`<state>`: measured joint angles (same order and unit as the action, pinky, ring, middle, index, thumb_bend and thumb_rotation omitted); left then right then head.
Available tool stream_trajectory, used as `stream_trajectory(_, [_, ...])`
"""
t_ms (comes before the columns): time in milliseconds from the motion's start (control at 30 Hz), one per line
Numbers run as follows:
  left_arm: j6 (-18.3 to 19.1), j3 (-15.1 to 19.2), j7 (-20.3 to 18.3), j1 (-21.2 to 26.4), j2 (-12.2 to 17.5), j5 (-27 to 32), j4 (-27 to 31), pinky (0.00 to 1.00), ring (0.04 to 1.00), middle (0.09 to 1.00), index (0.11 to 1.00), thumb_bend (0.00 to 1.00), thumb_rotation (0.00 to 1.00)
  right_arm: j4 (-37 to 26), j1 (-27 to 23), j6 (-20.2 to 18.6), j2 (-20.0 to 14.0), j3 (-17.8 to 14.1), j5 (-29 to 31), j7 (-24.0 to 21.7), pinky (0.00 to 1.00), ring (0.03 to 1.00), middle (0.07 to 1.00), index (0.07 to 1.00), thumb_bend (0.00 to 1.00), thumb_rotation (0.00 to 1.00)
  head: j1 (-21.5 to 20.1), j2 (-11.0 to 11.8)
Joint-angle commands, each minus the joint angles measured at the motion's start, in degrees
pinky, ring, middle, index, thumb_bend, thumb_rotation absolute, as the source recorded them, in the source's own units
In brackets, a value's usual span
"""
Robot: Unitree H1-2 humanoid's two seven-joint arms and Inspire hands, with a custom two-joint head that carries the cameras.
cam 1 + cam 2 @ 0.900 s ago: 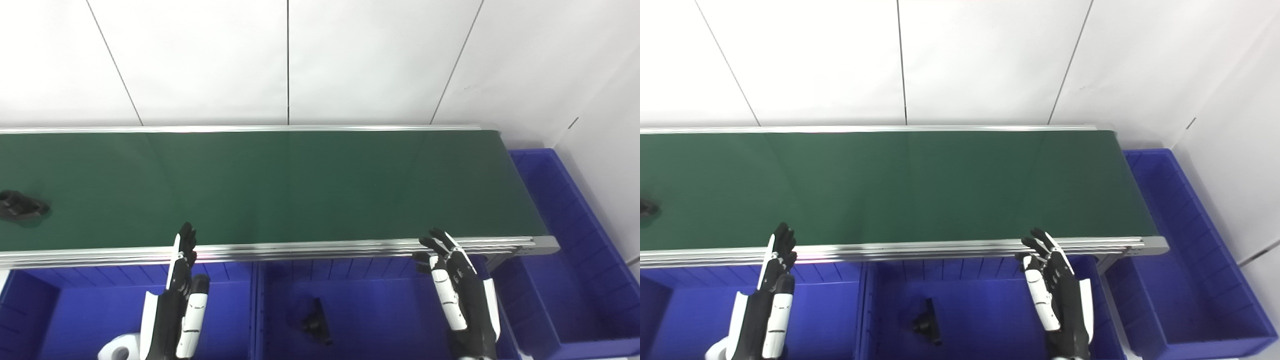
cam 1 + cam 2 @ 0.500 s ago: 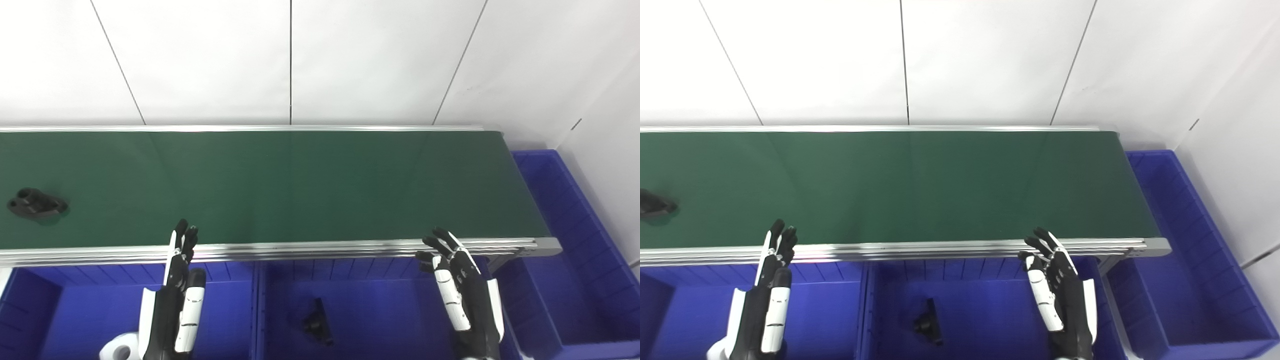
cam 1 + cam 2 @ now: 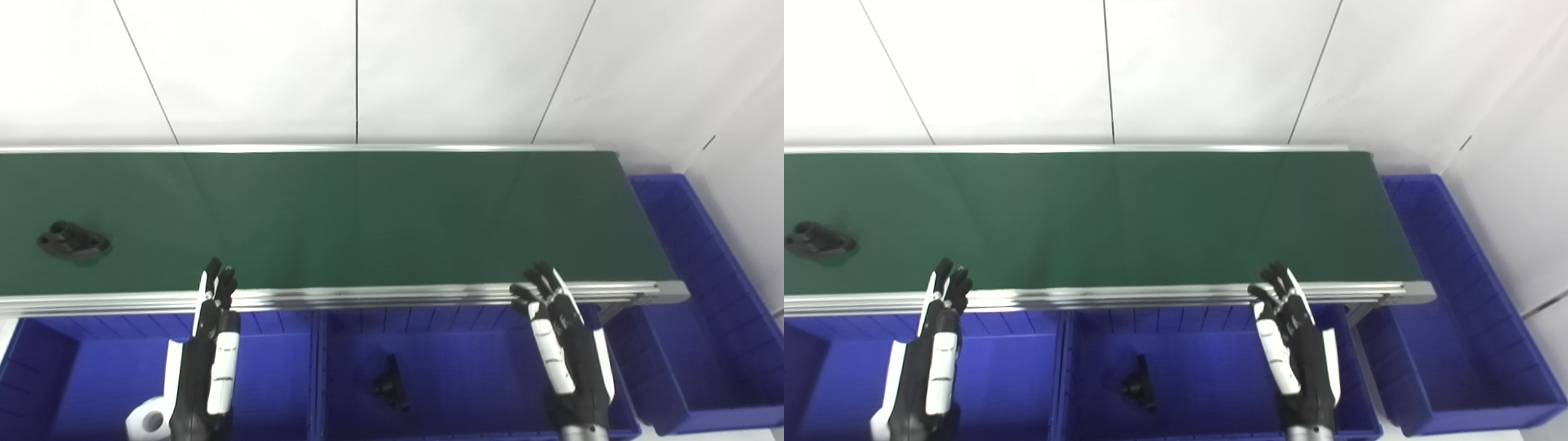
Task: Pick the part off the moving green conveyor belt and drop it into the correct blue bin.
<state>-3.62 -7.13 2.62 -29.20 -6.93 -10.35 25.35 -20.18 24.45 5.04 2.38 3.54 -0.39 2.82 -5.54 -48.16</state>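
Note:
A small black part (image 3: 73, 239) lies on the green conveyor belt (image 3: 367, 214) near its left end. My left hand (image 3: 208, 355) is held upright over the left blue bin (image 3: 92, 367), its fingers straight, apart and empty, reaching the belt's front rail. It is well to the right of the part. My right hand (image 3: 566, 349) hangs open and empty over the middle blue bin (image 3: 478, 380), fingers slightly curled at the rail.
Another black part (image 3: 389, 389) lies in the middle bin. A third blue bin (image 3: 704, 306) stands past the belt's right end. A white ring-shaped piece (image 3: 147, 422) shows at the bottom left. A white tiled wall rises behind the belt.
The black part has ridden the belt to the right. The camera has tilted slightly, shifting the whole picture. Both hands keep about the same pose.

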Motion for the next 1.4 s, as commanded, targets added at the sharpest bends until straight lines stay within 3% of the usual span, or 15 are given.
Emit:
stream_trajectory(0, [0.47, 0.02, 0.71, 0.57, -0.73, -0.3, 2.32, 1.0, 0.96, 0.962, 1.0, 0.56, 1.0, -2.21, -0.24, -0.28, 0.04, 0.23, -0.2, -0.56, 0.83, 0.85, 0.899, 0.911, 0.59, 0.72, 0.09, 0.08])
stream_trajectory(100, [1.91, 0.11, 0.88, 0.8, -1.17, -0.4, 2.54, 1.0, 0.955, 0.956, 1.0, 0.54, 1.0, -2.06, -0.25, -0.27, -0.04, 0.33, -1.3, -0.4, 0.83, 0.859, 0.905, 0.923, 0.57, 0.76, 0.07, 0.38])
stream_trajectory(367, [0.75, -0.61, 0.79, 0.82, -0.98, -0.02, 1.63, 1.0, 0.972, 0.965, 1.0, 0.54, 1.0, -1.06, -0.2, 0.04, 0.06, -0.29, -0.2, -0.18, 0.83, 0.854, 0.894, 0.906, 0.58, 0.75, 1.18, 1.56])
stream_trajectory(833, [-4.32, -1.47, 2.1, 0.26, -0.94, -0.85, -2.77, 1.0, 0.976, 0.973, 1.0, 0.52, 1.0, 2.76, 0.07, 2.88, -1.76, -1.24, 1.05, -0.82, 0.79, 0.827, 0.873, 0.904, 0.59, 0.76, 3.93, 5.27])
stream_trajectory(1200, [-8.87, -2.25, 4.12, -0.11, -1.96, -3.22, -7.19, 0.97, 0.924, 0.946, 1.0, 0.5, 1.0, 9.07, -0.32, 9.51, -3.53, -3.23, 3.27, -1.94, 0.78, 0.826, 0.873, 0.903, 0.64, 0.75, 9.63, 11.05])
stream_trajectory(1367, [-9.27, -3.0, 4.97, -0.31, -2.81, -4.58, -8.15, 0.95, 0.935, 0.949, 0.977, 0.52, 1.0, 10.3, -0.44, 9.6, -3.9, -4.41, 5.12, -2.18, 0.8, 0.829, 0.871, 0.896, 0.63, 0.73, 12.19, 12.94])
